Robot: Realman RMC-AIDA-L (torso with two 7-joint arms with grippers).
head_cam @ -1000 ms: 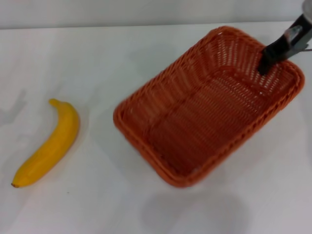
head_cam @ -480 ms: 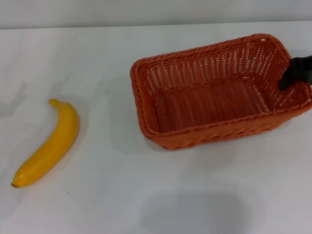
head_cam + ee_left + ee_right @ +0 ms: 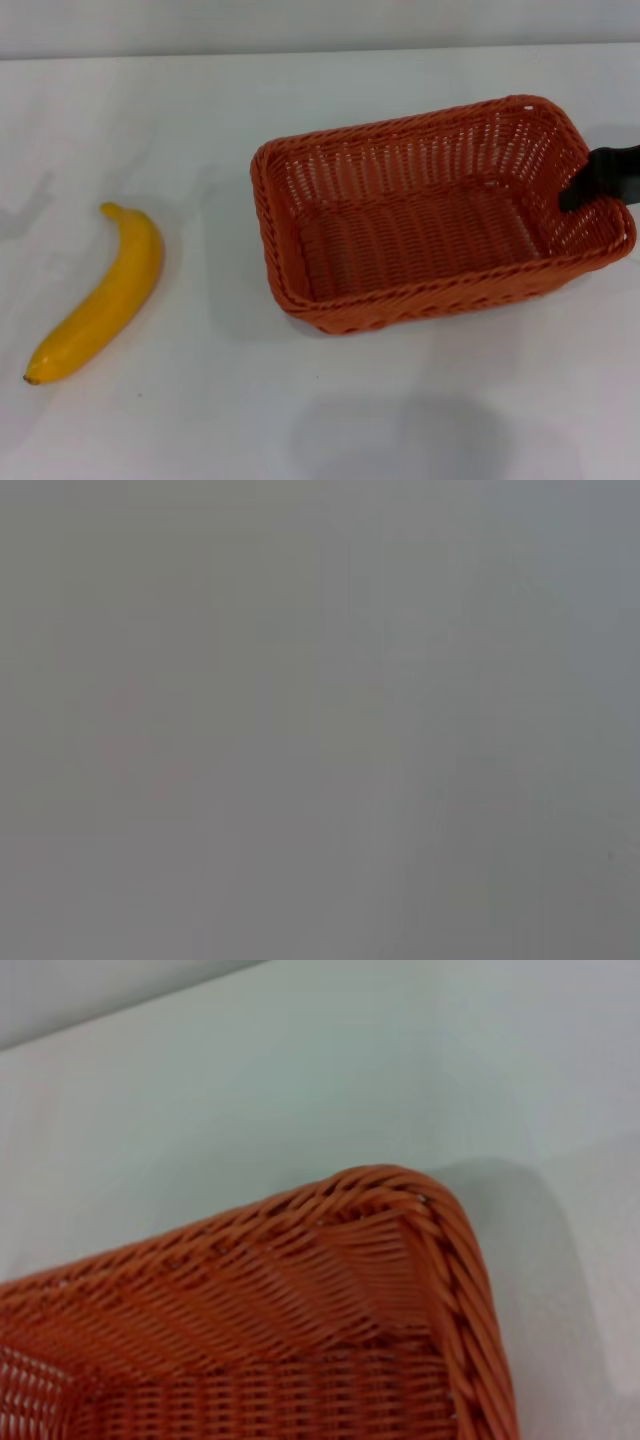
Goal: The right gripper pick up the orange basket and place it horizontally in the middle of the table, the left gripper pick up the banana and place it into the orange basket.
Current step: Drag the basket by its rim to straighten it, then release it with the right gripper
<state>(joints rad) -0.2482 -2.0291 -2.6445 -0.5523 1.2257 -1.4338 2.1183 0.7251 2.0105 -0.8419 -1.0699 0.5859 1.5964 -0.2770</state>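
Observation:
The orange basket (image 3: 400, 128) stands empty right of the table's middle, its long sides running left to right. My right gripper (image 3: 578, 195) reaches in from the right edge of the head view and is shut on the basket's right short wall. In the right wrist view a braided corner of the orange basket (image 3: 400, 1185) fills the lower part. The banana (image 3: 105, 295) lies alone at the left of the white table (image 3: 300, 420), well apart from the basket, stem pointing away from me. My left gripper is out of view; the left wrist view is plain grey.
Bare white table (image 3: 250, 1080) surrounds the basket, with a wide gap between banana and basket. The table's far edge meets a pale wall (image 3: 300, 25) at the top of the head view.
The right gripper has swung the basket from a diagonal pose to lying left to right, then shifted it a little leftward. The banana has not moved.

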